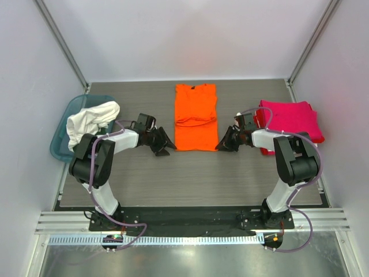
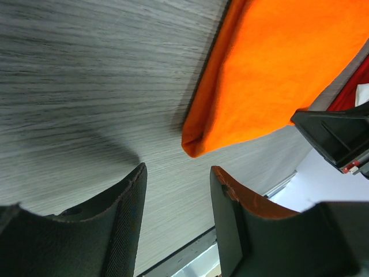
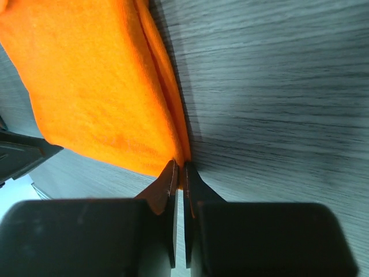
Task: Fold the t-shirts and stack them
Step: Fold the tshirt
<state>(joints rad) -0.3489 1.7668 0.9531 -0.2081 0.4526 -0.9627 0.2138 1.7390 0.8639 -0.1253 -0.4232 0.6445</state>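
Note:
An orange t-shirt (image 1: 196, 115), folded to a long strip, lies flat at the table's middle back. My left gripper (image 1: 164, 145) is open at its near left corner, a little short of the cloth (image 2: 277, 69); nothing is between its pads (image 2: 131, 208). My right gripper (image 1: 221, 144) is shut on the shirt's near right corner (image 3: 182, 167), pinching the folded edge of the orange t-shirt (image 3: 104, 86). A folded red t-shirt (image 1: 291, 120) lies at the right. A white t-shirt (image 1: 89, 122) hangs crumpled out of a bin.
A teal bin (image 1: 63, 130) stands at the table's left edge and holds the white shirt. The red shirt sits near the table's right edge. Grey wood-grain table (image 1: 190, 179) lies bare in front of the grippers.

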